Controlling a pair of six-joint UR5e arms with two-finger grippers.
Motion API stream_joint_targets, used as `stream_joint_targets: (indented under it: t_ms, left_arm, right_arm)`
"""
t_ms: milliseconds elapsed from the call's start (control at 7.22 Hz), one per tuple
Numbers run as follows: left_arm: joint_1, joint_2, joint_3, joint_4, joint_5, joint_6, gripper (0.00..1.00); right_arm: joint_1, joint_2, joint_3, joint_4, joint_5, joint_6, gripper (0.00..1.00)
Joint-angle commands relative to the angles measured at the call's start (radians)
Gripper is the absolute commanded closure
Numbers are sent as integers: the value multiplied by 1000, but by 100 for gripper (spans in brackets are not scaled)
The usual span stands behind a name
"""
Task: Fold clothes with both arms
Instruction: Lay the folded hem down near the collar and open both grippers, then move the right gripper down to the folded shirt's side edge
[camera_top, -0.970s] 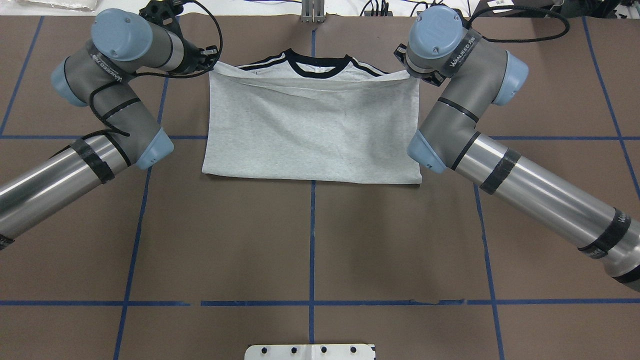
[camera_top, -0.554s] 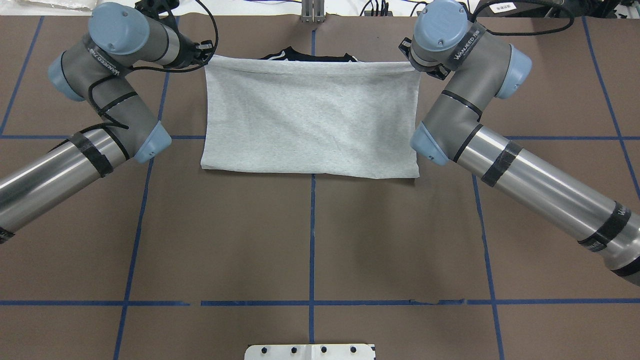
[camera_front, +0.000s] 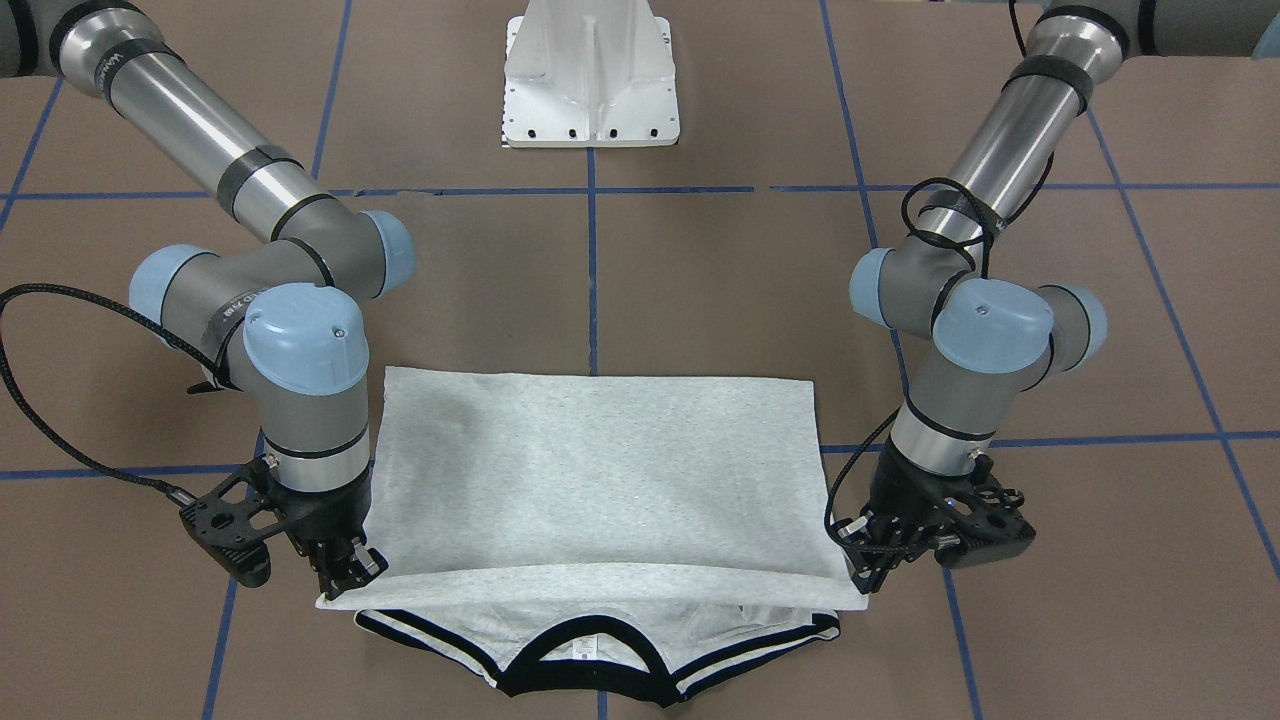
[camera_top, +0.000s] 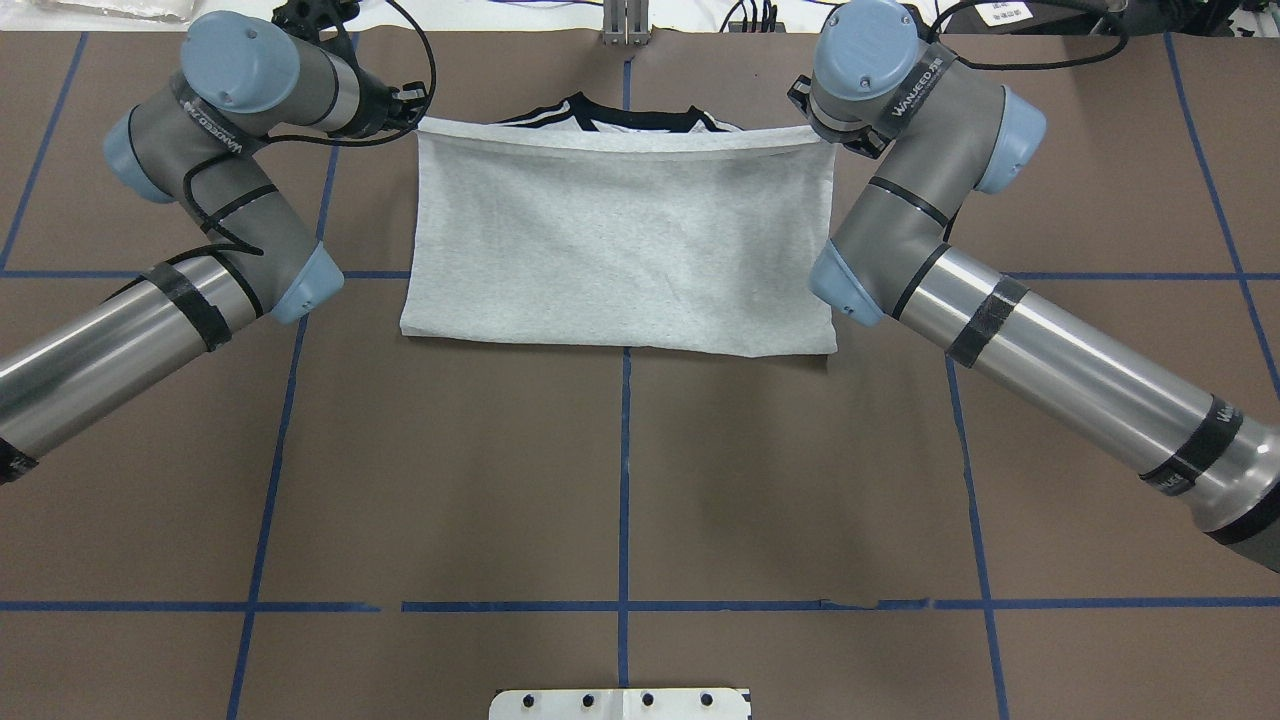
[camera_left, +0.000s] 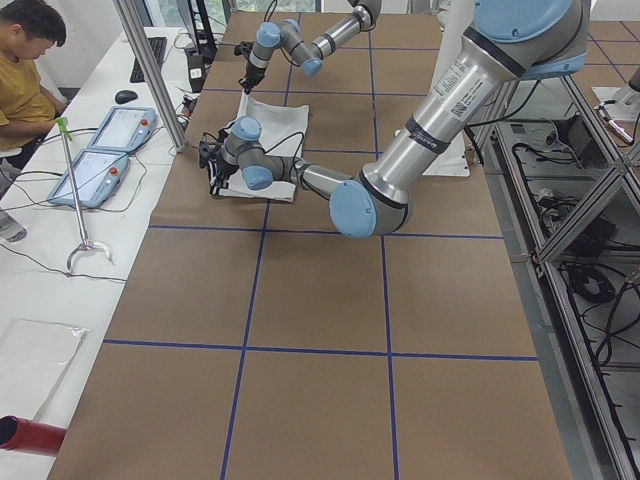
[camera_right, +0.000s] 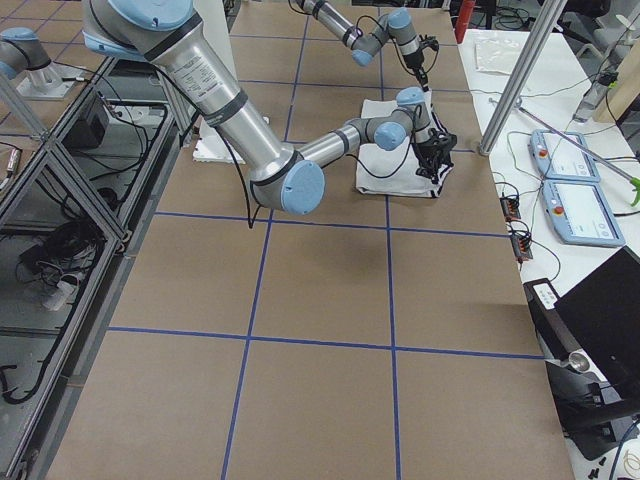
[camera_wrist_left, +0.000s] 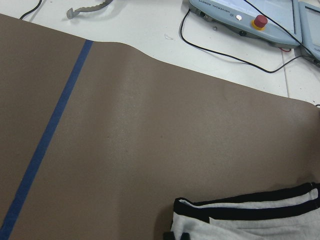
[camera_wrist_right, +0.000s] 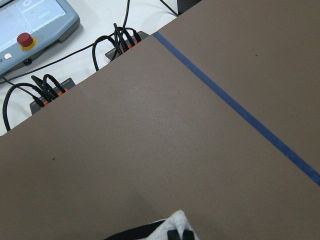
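Fabric is clamped in both end effectors. The left gripper has its fingers closed on one corner of the folded-over hem of the light heather-grey T-shirt, and the right gripper is pinched on the opposite corner of the same edge. The hem runs nearly straight between the two, with a slight sag in the middle, and it sits a little above the layer beneath it, casting a thin shadow there.

The T-shirt lies on the brown-covered table, on the side far from the white pedestal base, between the two arms. Its lower half is doubled over the upper half, plain grey side up, with the fold line flat on the table on the robot's side. Past the held hem the black collar and the black-and-white striped shoulder trim remain uncovered. The print is not visible.

From the left wrist camera only a strip of that trim and grey cloth shows at the lower right; the fingertips just show at the bottom edge. The right wrist camera catches just a small tuft of pale and black fabric at its bottom edge.

Blue tape lines divide the table cover into squares. Beyond the table's far edge lies a teach pendant with a red stop button, among black cables. A person in a yellow shirt sits by that edge.
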Motion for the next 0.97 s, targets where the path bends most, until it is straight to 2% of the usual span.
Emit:
stream_joint_targets:
  t_ms: [0,277,416,693,831]
  left_arm:
    - [-14,-2,3,-1,-2,0,56]
    - [-49,-2,3,-1,-9,29,50]
    - [-54,-2,-1,-2,-9,40,49]
    - [-55,5,-20,-2,-11,40,46]
    - [-55,7,-21,-2,-12,40,46]
  right_arm:
    - [1,10,-1,0,3,1,65]
    - [15,-3,66,-1,76,7,58]
    - [18,-72,167,-4,133,21,52]
    - [-55,-240,397,-9,138,128,45]
    - [-91,-304,470,-4,138,173,43]
